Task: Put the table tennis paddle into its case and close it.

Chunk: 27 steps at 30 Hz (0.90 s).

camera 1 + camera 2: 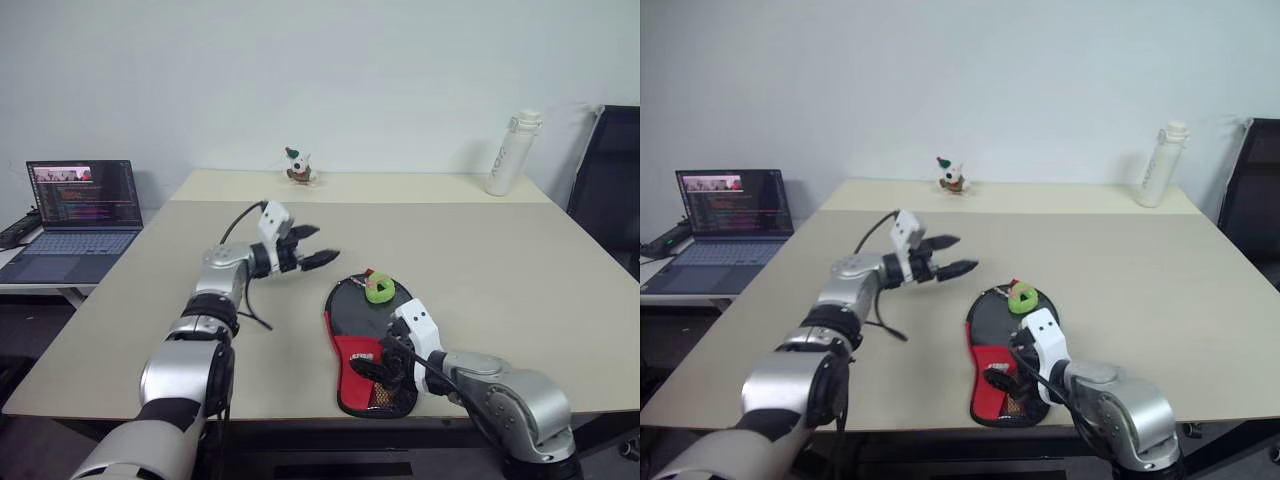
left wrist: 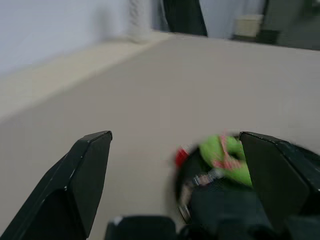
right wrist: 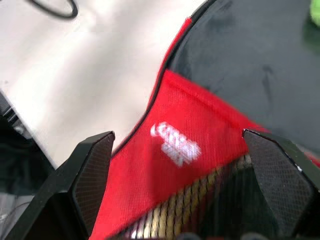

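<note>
the case (image 1: 365, 335) is lying flat on the table (image 1: 500, 260) while the left gripper (image 1: 318, 247) and right gripper (image 1: 372, 366) are hanging spread apart, holding nothing.

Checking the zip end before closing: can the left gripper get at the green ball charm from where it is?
Probably yes. The left gripper hangs open above the table, just beside the green ball charm on the case, with nothing between them.
</note>
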Available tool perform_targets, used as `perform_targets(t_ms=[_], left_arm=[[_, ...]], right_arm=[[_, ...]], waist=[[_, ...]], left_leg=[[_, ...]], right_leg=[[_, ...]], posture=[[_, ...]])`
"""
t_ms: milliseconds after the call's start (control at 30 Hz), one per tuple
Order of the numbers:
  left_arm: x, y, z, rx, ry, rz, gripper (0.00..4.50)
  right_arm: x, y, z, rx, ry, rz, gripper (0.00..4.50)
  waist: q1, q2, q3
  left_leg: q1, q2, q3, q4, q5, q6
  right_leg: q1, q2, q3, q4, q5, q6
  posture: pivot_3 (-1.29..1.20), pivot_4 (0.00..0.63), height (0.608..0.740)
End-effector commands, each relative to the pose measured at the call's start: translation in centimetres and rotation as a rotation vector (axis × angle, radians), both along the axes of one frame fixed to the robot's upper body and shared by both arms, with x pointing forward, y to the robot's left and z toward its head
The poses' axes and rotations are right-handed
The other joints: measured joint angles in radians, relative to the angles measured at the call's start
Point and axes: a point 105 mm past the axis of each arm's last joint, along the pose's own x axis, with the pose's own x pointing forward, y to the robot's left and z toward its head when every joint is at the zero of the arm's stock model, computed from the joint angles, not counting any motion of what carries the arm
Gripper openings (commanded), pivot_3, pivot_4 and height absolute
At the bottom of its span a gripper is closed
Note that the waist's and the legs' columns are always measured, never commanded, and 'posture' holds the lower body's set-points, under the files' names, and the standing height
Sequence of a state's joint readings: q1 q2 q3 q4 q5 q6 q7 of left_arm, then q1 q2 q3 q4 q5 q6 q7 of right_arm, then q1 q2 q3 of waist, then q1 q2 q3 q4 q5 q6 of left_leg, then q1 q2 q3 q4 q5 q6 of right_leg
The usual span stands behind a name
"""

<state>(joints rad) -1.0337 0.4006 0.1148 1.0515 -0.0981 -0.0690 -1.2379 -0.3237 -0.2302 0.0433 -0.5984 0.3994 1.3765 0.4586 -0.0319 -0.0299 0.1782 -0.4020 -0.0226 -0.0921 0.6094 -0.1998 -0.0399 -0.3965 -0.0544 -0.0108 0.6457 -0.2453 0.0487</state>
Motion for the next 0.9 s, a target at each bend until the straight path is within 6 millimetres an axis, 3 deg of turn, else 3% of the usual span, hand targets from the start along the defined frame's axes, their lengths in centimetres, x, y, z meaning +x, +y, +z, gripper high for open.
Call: perform_targets(t_ms=[33,200,433,700,900], left_arm=[[-2.0,-0.6,0.6,0.051,-0.023,-0.142,4.44],[-4.0,-1.6,-2.9,0.206,-0.042,-0.206,4.44],[-5.0,-4.6,-5.1,0.251,-0.074,-0.267,4.44],[-4.5,-6.5,-5.9,0.246,-0.1,-0.26,4.44],[-4.6,-6.4,-7.8,0.295,-0.082,-0.258,4.44]], right_arm=[[-1.1,-0.7,2.6,0.036,-0.062,0.061,4.5],[-1.2,-3.5,4.5,0.019,-0.095,0.074,4.5],[3.2,-7.6,6.3,-0.048,-0.188,-0.138,4.5],[6.9,-7.6,7.0,-0.038,-0.233,-0.229,4.5],[10.2,-5.5,7.4,-0.016,-0.255,-0.237,4.5]], waist=[[0.0,0.0,0.001],[0.005,0.001,0.001],[0.006,0.001,0.001],[0.002,0.001,0.001],[0.0,0.001,0.001]], left_leg=[[0.0,0.0,0.0,0.0,0.0,0.0],[-0.001,0.001,-0.001,0.0,0.0,0.0],[0.0,0.0,0.001,0.001,0.0,0.001],[0.0,-0.001,0.004,0.0,0.0,0.001],[0.001,-0.001,0.004,0.001,0.0,0.001]], right_leg=[[0.0,0.0,0.0,0.0,0.0,0.0],[0.0,-0.001,0.0,0.0,0.0,-0.001],[0.001,-0.001,0.001,0.0,-0.001,-0.001],[0.0,0.0,0.002,0.0,-0.001,-0.001],[0.0,0.001,0.002,0.001,0.0,-0.001]], posture=[[0.0,0.15,0.74],[0.0,0.15,0.74],[0.0,0.15,0.74],[0.0,0.15,0.74],[0.0,0.15,0.74]])
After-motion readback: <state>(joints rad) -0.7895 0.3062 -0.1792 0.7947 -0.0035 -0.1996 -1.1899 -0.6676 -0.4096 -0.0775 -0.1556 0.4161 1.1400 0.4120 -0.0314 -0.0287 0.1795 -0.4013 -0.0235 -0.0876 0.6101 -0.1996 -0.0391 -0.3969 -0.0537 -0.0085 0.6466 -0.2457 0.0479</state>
